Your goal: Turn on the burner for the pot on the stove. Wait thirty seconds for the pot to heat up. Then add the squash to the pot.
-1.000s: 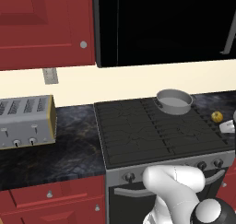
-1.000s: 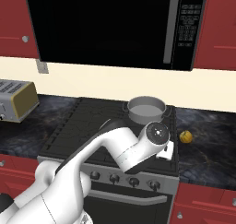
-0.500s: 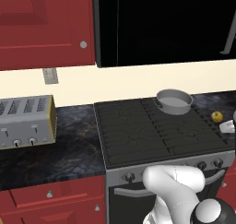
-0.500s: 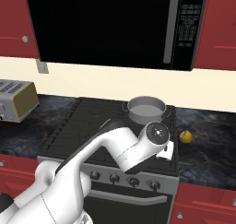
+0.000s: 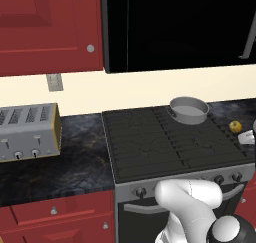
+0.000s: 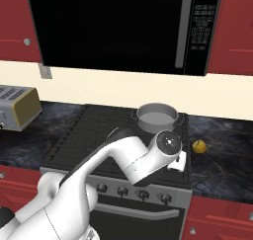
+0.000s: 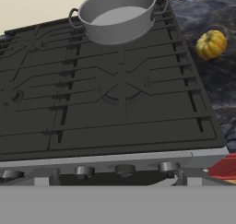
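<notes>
**Pot on the rear right burner, squash on the counter beside the stove**

The small round grey metal pot (image 7: 117, 13) stands upright in the upper middle of the hand view, on the rear right burner of the wide black gas cooktop (image 7: 92, 98). Being round, it has no long axis; its two loop handles point left and right across the frame. In the left base view the pot (image 5: 189, 109) sits right of centre.

The small ribbed yellow squash (image 7: 211, 44) lies on the dark speckled counter (image 7: 216, 75) at the upper right, near the grate edge and apart from the pot. The row of dark knobs (image 7: 123, 169) runs along the bottom of the hand view.

The gripper's fingers show at the lower left and lower right of the hand view, spread wide, holding nothing. A silver toaster (image 5: 27, 132) sits at far left.
</notes>
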